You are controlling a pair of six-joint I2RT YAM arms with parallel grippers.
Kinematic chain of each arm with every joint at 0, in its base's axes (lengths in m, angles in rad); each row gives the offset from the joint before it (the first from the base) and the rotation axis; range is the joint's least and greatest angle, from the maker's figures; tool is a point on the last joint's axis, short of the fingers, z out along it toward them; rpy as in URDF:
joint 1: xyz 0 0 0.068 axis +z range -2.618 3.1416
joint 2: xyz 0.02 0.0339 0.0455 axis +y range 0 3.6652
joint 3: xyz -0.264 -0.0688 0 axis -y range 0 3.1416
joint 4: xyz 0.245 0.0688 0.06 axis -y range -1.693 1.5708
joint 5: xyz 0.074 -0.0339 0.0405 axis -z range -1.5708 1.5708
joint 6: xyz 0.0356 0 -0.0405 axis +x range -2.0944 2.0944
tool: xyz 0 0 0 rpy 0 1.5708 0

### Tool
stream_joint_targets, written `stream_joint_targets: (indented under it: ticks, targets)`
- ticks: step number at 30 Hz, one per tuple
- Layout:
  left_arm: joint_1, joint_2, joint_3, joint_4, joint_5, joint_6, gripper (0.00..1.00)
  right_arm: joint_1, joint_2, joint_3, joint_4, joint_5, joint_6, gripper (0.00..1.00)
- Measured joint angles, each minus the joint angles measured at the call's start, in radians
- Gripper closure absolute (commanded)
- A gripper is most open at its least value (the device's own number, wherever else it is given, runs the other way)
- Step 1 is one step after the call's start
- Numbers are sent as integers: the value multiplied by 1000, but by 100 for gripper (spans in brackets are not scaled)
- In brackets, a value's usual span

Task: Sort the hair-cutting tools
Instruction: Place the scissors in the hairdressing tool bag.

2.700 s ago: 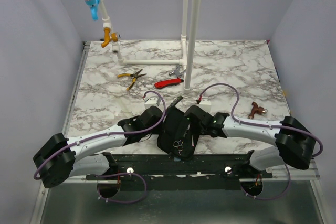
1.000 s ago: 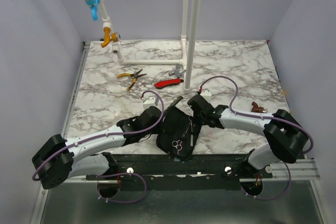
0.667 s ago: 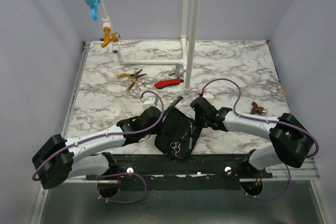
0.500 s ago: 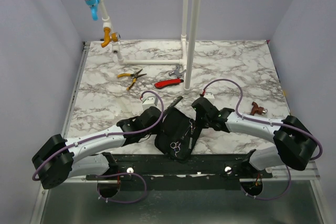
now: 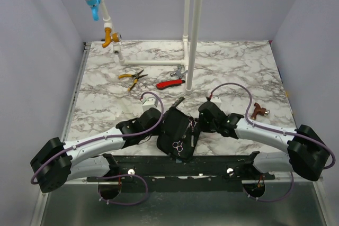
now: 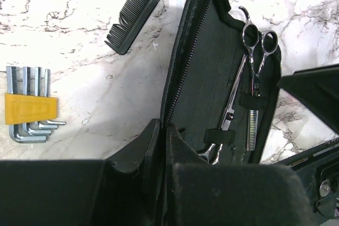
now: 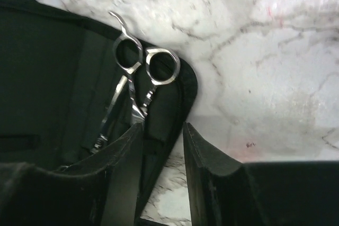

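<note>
An open black zip case (image 5: 175,130) lies at the table's near edge. Two pairs of silver scissors sit in it: one (image 6: 253,51) with its finger rings at the far end, and another (image 6: 225,125) under an elastic strap. A long black comb (image 6: 140,9) lies on the marble just beyond the case. My left gripper (image 6: 163,128) is shut on the case's left zip edge. My right gripper (image 7: 161,130) stands open astride the case's right edge (image 7: 185,86), just below the scissors' rings (image 7: 143,62), gripping nothing.
Yellow-handled pliers (image 5: 132,77), a red-handled tool (image 5: 170,83) and a small grey metal piece (image 5: 178,71) lie farther back. A brown item (image 5: 258,110) sits at the right. White pipes (image 5: 193,35) rise mid-table. A hex key set in a yellow holder (image 6: 29,110) lies left of the case.
My right gripper has opened and drawn back slightly to the right, leaving the scissors lying in the case. The left gripper has kept its hold on the case.
</note>
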Motion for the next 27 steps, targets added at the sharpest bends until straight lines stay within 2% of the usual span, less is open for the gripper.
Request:
stream_joint_targets:
  ticks: [5, 8, 11, 14, 17, 21, 25, 27]
  targets:
    - [0, 5, 0, 5, 1, 13, 89, 0, 2, -92, 12, -58, 27, 59]
    - [0, 16, 0, 12, 6, 29, 77, 0, 7, -99, 41, -84, 35, 63]
    - [3, 22, -1, 32, 20, 49, 59, 0, 18, -101, 61, -93, 35, 71]
    - [2, 22, -10, 65, 50, 71, 53, 0, 35, -100, 86, -96, 26, 81]
    - [2, 22, -17, 93, 88, 99, 52, 0, 63, -93, 121, -96, 5, 91]
    - [2, 22, -24, 126, 134, 132, 55, 0, 109, -68, 158, -97, -37, 97]
    - [2, 18, -40, 156, 170, 153, 68, 0, 148, -36, 171, -99, -89, 99]
    - [2, 11, -50, 163, 179, 159, 78, 0, 166, -18, 172, -99, -110, 99]
